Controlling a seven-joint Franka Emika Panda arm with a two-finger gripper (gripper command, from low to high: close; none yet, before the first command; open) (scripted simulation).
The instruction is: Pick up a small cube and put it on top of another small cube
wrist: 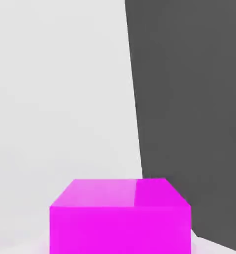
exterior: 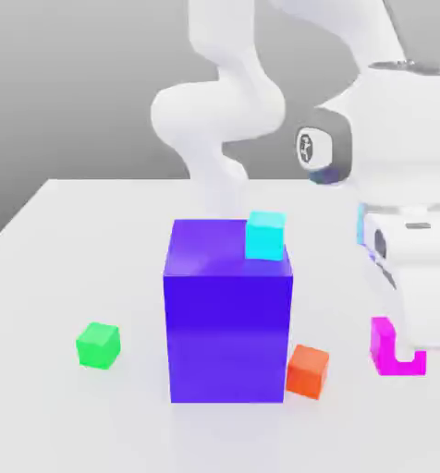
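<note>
plain white worktop (exterior: pixel 67 231), grey backdrop behind; end effector (exterior: pixel 416 342) down over magenta cube (exterior: pixel 386 347), can't tell its grip state.

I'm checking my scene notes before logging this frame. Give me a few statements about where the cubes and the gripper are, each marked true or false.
1. The magenta cube lies on the table at the exterior view's right, with the gripper down at it. True.
2. The green cube sits on top of the big purple-blue block. False: it rests on the table, off to the block's left in the exterior view.
3. The orange-red cube rests on the table at the block's lower right corner in the exterior view. True.
4. The magenta cube is already stacked on the green cube. False: they lie far apart, on opposite sides of the block.
5. The cyan cube appears at the block's top right. True.
</note>
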